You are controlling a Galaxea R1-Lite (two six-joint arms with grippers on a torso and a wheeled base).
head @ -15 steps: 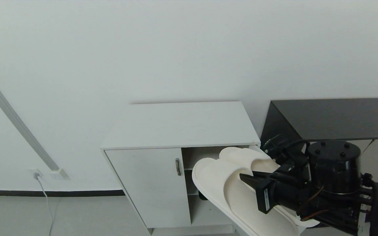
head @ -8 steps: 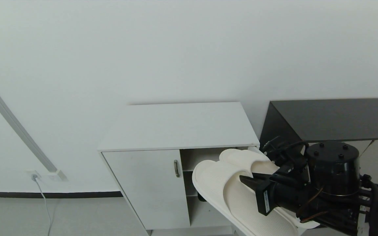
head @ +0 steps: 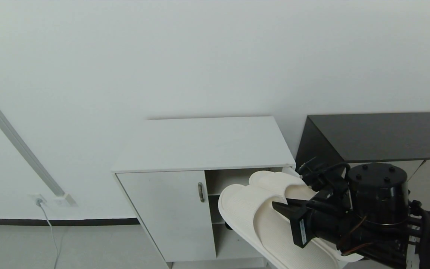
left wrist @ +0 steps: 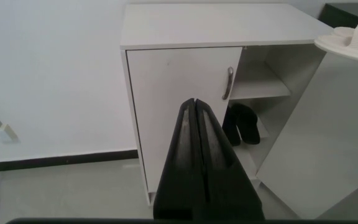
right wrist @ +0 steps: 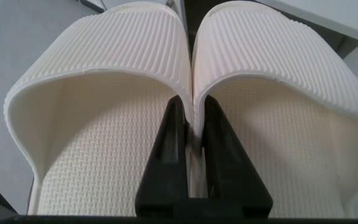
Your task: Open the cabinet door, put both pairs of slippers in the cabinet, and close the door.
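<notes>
Hardly shifting since earlier, I am holding white slippers (head: 245, 209) before the open cabinet (head: 203, 144); right gripper (right wrist: 193, 106) is pinching their adjoining edges, judged light and pliable; left gripper (left wrist: 196, 112) pressed together.

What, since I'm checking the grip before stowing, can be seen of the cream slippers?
The cream slippers are a pair held side by side, with ribbed uppers and finely patterned footbeds; they look like soft foam or cloth. The right pincer is shut on their two inner edges, pressing them together, and nothing else visibly touches them. They hang tilted in the air, toes pointing toward the open right half of the cabinet, in front of it.
</notes>
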